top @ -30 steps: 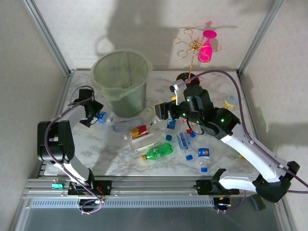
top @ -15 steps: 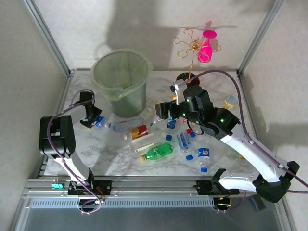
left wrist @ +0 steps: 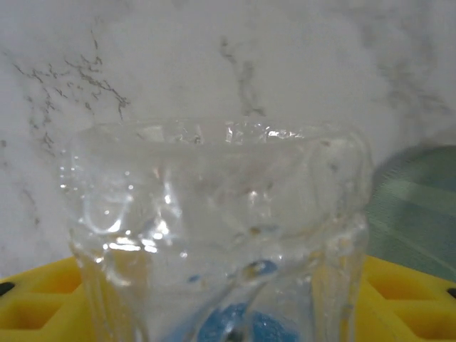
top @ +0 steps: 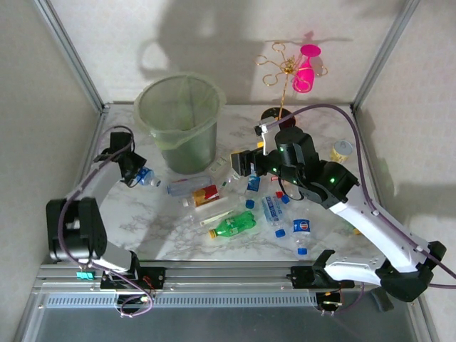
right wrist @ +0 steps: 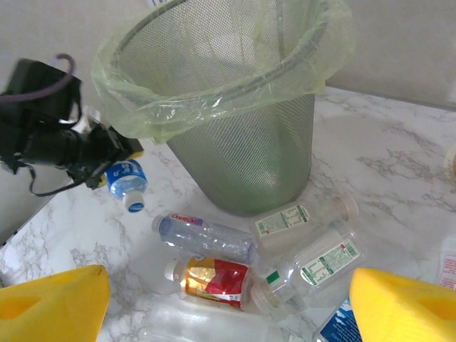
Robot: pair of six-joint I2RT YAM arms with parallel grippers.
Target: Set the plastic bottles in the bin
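My left gripper (top: pixel 131 169) is shut on a small clear bottle with a blue label (top: pixel 146 176), left of the bin. In the left wrist view the bottle's clear base (left wrist: pixel 221 214) fills the gap between the yellow fingers (left wrist: pixel 35 299). In the right wrist view this bottle (right wrist: pixel 127 182) hangs cap down from the left gripper (right wrist: pixel 100 153). The pale-green bin (top: pixel 215 107) stands at the back left. My right gripper (right wrist: pixel 228 313) is open over a heap of bottles: a purple-labelled clear one (right wrist: pixel 203 235), a red and gold one (right wrist: pixel 214 279) and white-labelled clear ones (right wrist: pixel 320 267).
More bottles lie toward the front: a green one (top: pixel 234 225) and blue-labelled ones (top: pixel 271 209), (top: pixel 301 229). A pink goblet (top: pixel 306 71) hangs on a gold wire stand (top: pixel 281 71) at the back right. A tan cup (top: pixel 342 151) sits at the right edge.
The left gripper's jaws have closed on the blue-labelled bottle, and the left arm has swung its elbow down and to the left. The right arm has hardly moved.
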